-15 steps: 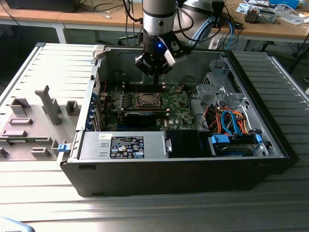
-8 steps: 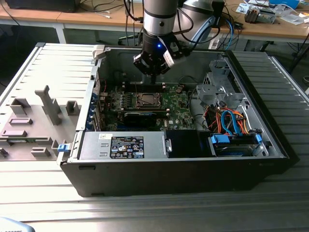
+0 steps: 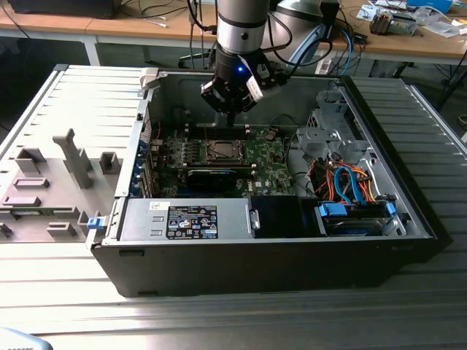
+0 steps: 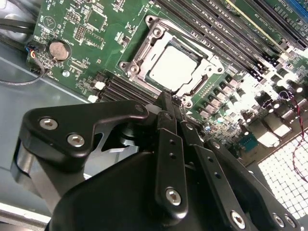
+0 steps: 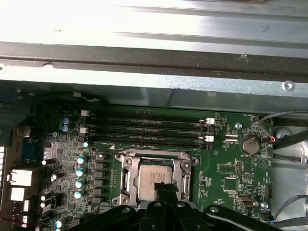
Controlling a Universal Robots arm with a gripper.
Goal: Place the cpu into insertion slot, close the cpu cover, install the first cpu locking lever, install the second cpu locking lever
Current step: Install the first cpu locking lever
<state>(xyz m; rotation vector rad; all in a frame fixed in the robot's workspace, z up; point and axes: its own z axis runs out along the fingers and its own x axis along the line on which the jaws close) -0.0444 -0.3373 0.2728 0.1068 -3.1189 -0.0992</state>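
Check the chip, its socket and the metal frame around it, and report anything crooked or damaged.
Nothing stands out. The chip lies flat and square in its socket, the metal frame sits squarely round it, and the gripper hovers beside its edge.

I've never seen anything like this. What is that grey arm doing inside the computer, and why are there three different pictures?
It is a robot arm ending in a black gripper, reaching into an opened computer case lying on its side. The exterior view comes from a camera standing off the arm; both wrist views come from cameras riding near its wrist, looking down past the gripper. Below it lies the green motherboard. The silvery cpu already sits in the insertion slot. The gripper's fingertips are together just above the chip's edge, holding nothing.
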